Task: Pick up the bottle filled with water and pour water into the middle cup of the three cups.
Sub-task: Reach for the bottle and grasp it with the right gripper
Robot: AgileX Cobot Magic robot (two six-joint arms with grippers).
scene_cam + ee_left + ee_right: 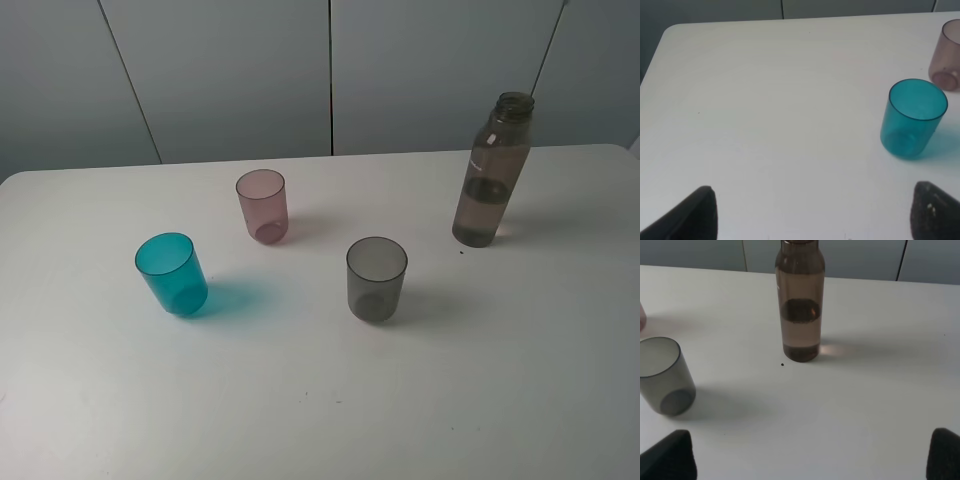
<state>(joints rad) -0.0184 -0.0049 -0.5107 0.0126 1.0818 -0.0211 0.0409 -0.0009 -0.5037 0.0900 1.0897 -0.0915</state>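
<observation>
Bottle upright, uncapped, at 3 o'clock from middle cup. Left gripper, right gripper: fingers spread wide.

white table, grey panelled wall

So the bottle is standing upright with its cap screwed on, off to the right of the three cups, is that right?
Not quite. The bottle has no cap: the exterior high view shows its neck open. The rest holds: it stands upright, to the right of the teal cup, the pink cup and the grey cup.
</observation>
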